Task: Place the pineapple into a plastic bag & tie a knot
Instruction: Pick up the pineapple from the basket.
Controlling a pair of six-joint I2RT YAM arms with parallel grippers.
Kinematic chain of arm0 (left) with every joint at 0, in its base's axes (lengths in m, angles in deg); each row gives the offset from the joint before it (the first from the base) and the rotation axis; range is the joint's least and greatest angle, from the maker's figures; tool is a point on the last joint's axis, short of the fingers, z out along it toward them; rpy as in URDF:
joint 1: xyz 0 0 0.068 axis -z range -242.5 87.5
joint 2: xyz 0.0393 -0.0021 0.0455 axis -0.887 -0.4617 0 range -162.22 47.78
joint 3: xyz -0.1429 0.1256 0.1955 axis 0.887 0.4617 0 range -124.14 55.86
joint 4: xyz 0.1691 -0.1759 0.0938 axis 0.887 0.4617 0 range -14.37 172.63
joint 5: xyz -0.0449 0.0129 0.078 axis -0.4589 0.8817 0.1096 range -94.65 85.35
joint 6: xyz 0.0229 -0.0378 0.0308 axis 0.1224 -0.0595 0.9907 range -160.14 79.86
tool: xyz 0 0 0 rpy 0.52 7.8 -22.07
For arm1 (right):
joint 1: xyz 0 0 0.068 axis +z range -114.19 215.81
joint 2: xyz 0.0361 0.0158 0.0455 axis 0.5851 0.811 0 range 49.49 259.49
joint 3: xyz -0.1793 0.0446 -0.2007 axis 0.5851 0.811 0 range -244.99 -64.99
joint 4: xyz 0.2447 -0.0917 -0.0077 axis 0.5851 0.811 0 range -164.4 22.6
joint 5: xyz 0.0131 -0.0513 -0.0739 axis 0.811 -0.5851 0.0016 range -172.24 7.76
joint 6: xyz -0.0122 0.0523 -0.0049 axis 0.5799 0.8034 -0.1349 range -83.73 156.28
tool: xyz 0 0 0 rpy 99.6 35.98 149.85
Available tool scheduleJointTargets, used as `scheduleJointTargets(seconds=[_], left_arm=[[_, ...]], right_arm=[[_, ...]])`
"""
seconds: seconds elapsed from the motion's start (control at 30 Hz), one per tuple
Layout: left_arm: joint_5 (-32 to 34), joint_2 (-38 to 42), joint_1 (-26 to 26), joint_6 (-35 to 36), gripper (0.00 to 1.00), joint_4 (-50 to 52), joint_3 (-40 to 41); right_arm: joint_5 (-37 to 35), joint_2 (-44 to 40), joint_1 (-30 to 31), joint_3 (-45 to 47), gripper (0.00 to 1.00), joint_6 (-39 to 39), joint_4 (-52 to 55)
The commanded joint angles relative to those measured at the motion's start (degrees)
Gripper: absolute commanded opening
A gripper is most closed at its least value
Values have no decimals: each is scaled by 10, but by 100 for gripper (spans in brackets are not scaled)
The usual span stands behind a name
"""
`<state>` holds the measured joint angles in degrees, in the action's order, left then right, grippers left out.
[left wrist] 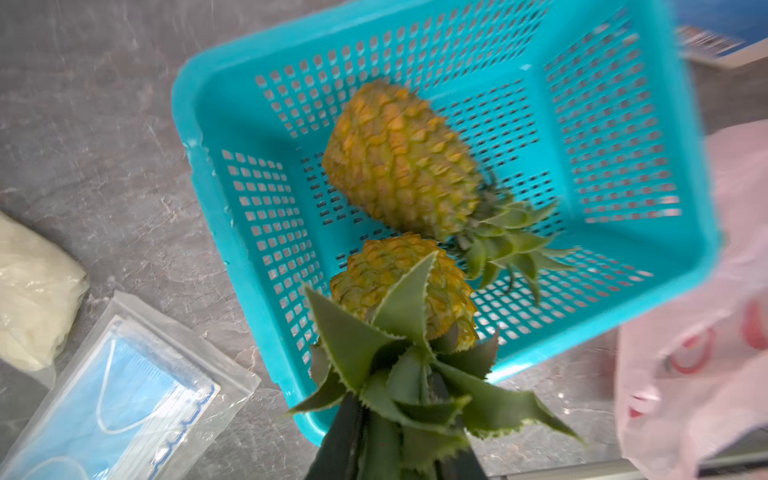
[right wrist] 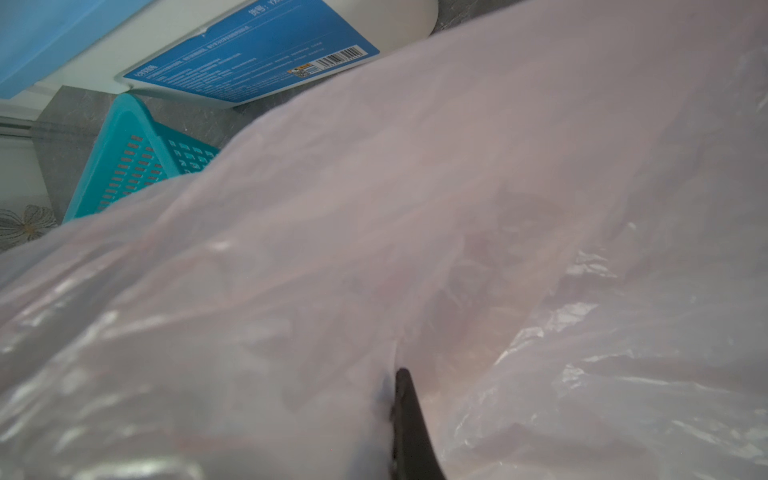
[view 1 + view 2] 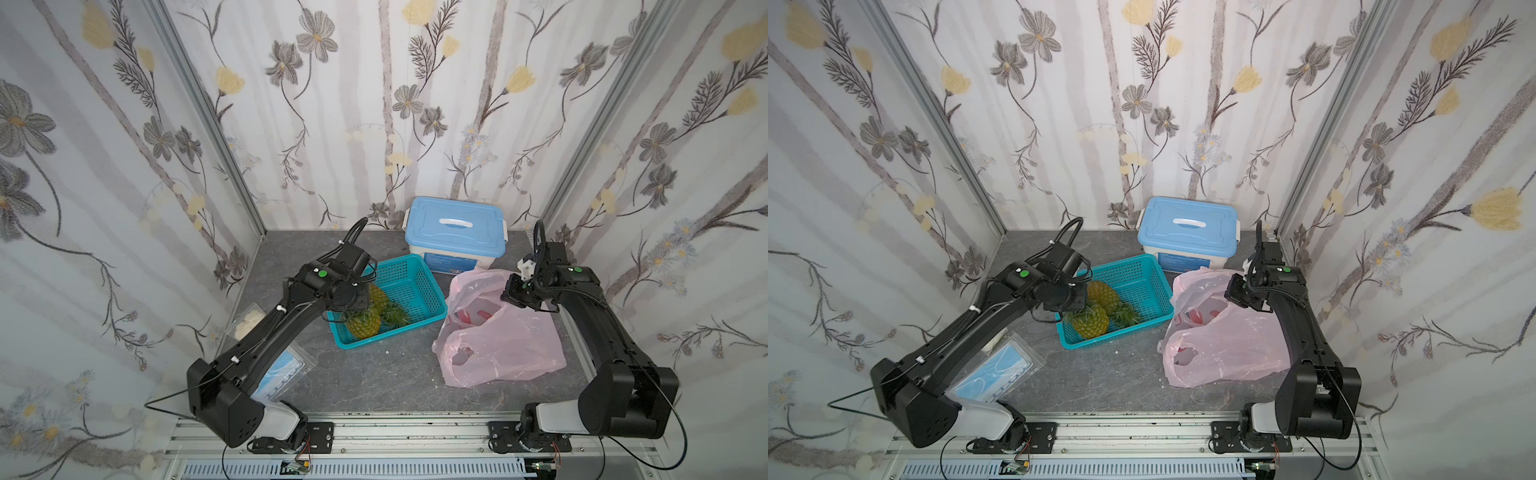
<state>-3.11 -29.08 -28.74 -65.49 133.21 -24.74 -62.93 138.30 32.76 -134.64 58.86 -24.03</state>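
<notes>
My left hand (image 1: 399,424) grips the crown of a pineapple (image 1: 399,282) not yet out of the teal basket (image 1: 249,249). My right hand (image 3: 513,293) pinches the plastic bag (image 3: 498,345) by its rim, at the basket's three o'clock. Bagging and knotting remain.

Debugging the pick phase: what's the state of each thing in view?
left gripper: shut on near pineapple's crown
near pineapple: crown up, gripped, in basket
far pineapple: lying on its side in basket
plastic bag: mouth open, untied
right gripper: shut on plastic bag's rim
storage box: lid closed
</notes>
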Motion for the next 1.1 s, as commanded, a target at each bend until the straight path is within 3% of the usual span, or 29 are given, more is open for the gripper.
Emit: scheduleJointTargets(seconds=[0.0, 0.1, 0.13, 0.17, 0.23, 0.27, 0.4, 0.5, 0.63, 0.77, 0.9, 1.07], left_arm=[[-97, 66, 9, 34, 0, -132, 22], [-153, 127, 42, 53, 0, -233, 69], [-169, 142, 54, 60, 0, -261, 87], [-179, 154, 65, 66, 0, -287, 104], [-197, 169, 80, 68, 0, -327, 131], [-205, 171, 88, 69, 0, -341, 140], [-195, 168, 106, 65, 0, -361, 149], [-189, 168, 113, 48, 0, -391, 169], [-145, 170, 116, 38, 0, -413, 191], [-47, 177, 116, 28, 0, -394, 195], [12, 191, 115, 6, 0, -372, 201], [20, 213, 115, -20, 0, -359, 215]], right_arm=[[4, 7, 5, 7, 0, -19, -37], [-11, 21, 10, 12, 1, -23, -44], [-16, 22, 11, 10, 7, -23, -47], [-17, 35, 11, 6, 20, -23, -52], [-21, 43, 11, -9, 60, -22, -47], [-28, 38, 11, -20, 73, -20, -34], [-109, -51, 22, -40, 99, -10, 39], [-120, -110, 58, -29, 99, 25, 96], [-83, -164, 183, 32, 98, 147, 110], [-52, -199, 294, 112, 86, 251, 34], [-52, -184, 380, 152, 76, 256, -73], [-127, -118, 445, 195, 71, 210, -173]])
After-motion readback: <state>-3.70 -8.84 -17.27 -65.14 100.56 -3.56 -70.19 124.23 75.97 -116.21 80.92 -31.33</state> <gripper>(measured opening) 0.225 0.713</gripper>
